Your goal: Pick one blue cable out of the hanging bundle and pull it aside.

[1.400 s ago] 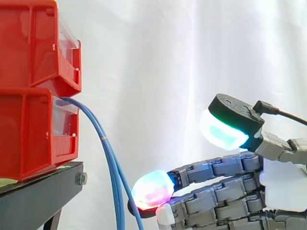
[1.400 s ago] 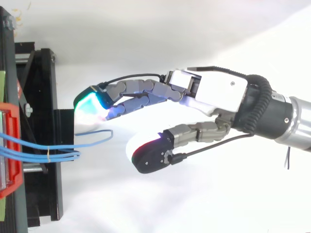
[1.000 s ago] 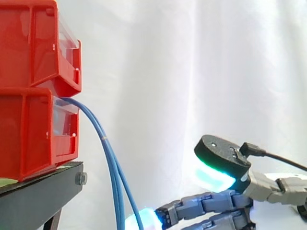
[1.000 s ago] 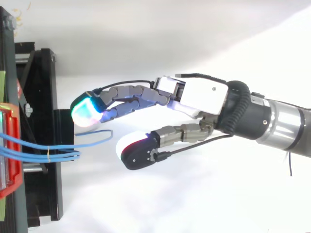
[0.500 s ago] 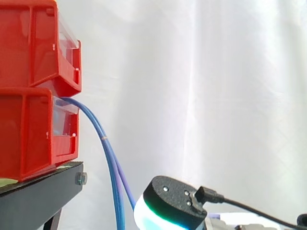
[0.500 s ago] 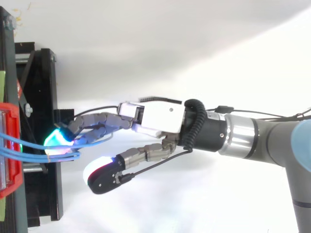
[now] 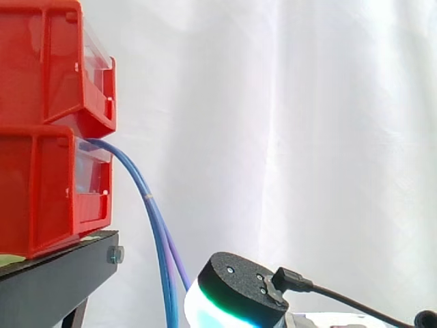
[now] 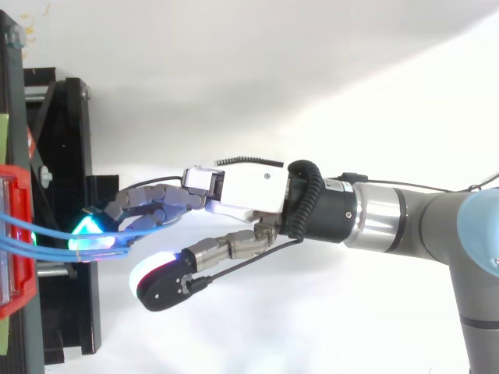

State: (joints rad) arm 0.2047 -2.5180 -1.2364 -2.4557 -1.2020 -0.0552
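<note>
Several blue cables [image 7: 149,198] hang straight down right at the fingertips [image 8: 87,230] of the hand [image 8: 242,191], fingers outstretched, thumb spread wide.

**Blue cable bundle at the fingers**

Several thin blue cables [image 7: 156,225] run together as one bundle. In the side view it arches outward, then hangs almost straight down. From above, the strands lie close and nearly parallel, meeting the glowing tips of the fingers [image 8: 148,209]. One strand runs on alongside the fingers.
</note>
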